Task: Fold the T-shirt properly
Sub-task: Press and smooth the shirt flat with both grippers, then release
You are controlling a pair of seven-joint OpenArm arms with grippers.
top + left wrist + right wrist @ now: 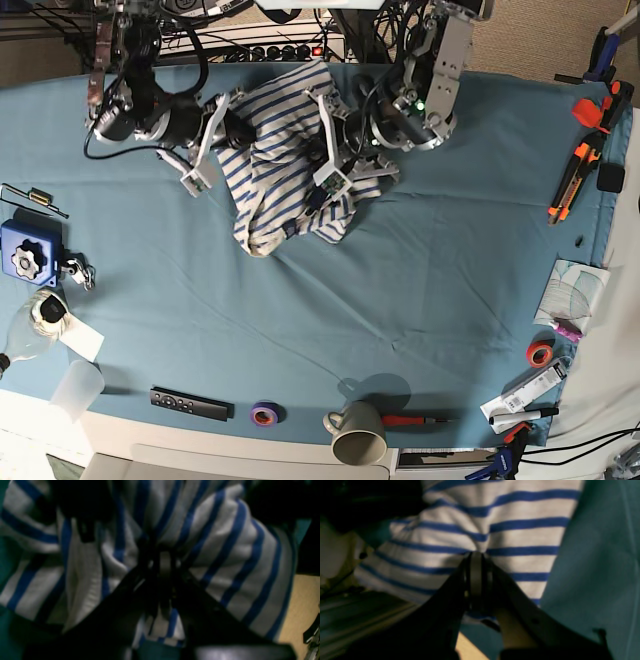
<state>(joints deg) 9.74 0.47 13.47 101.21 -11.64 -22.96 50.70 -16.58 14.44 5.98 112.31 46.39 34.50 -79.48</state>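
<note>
**Pinching the striped shirt from both sides**

Gripping the T-shirt (pixel 285 160) with both hands, I have it bunched at the far middle of the counter (pixel 420 290), on the teal cloth. My left fingers (pixel 165 562) are closed together on a gathered ridge of striped fabric, which puckers around their tips. My right fingers (pixel 477 562) are likewise clamped tight on a pleat of the stripes, near the shirt's edge where the teal cloth shows beside it. From the base view the shirt lies crumpled between my two arms, its lower part spilling toward the near side. A mug (pixel 357 433), a remote (pixel 189 403) and a roll of tape (pixel 265 413) sit well apart along the near edge.
</note>
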